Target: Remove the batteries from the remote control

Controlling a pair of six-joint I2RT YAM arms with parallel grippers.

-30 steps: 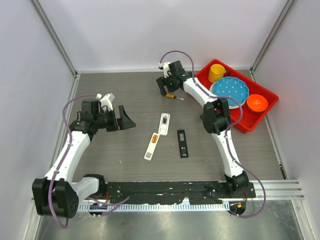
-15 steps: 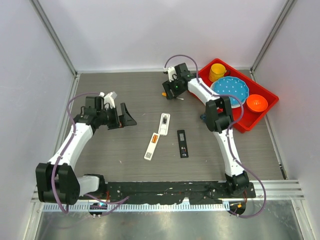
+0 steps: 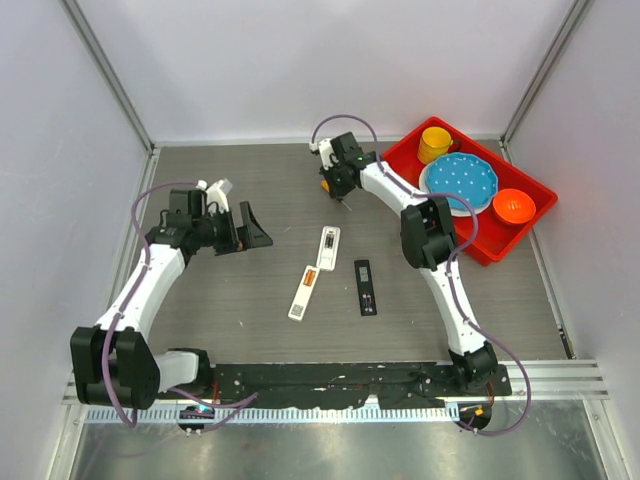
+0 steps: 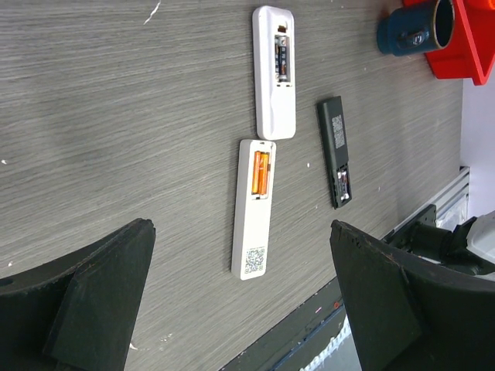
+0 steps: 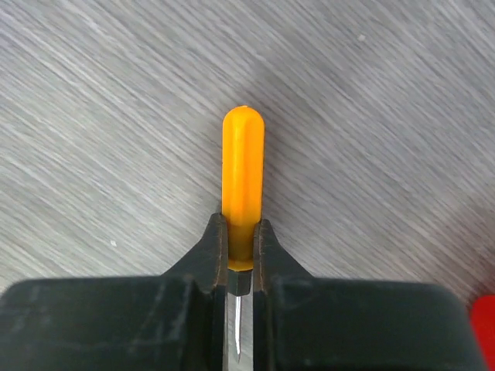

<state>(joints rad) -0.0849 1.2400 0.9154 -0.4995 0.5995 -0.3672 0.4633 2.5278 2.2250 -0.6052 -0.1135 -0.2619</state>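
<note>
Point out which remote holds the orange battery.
The white remote bearing a QR label: its bay shows an orange battery. The other white remote holds a dark battery; the black remote shows no orange.

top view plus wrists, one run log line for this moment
right jaws shut on screwdriver | left jaws open, empty | batteries still in remotes

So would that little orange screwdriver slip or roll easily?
Probably stiff and light: the screwdriver is slim, with a thin metal shaft. Its round smooth handle may roll if dropped, and might slip, since the right gripper pinches only its base.
</note>
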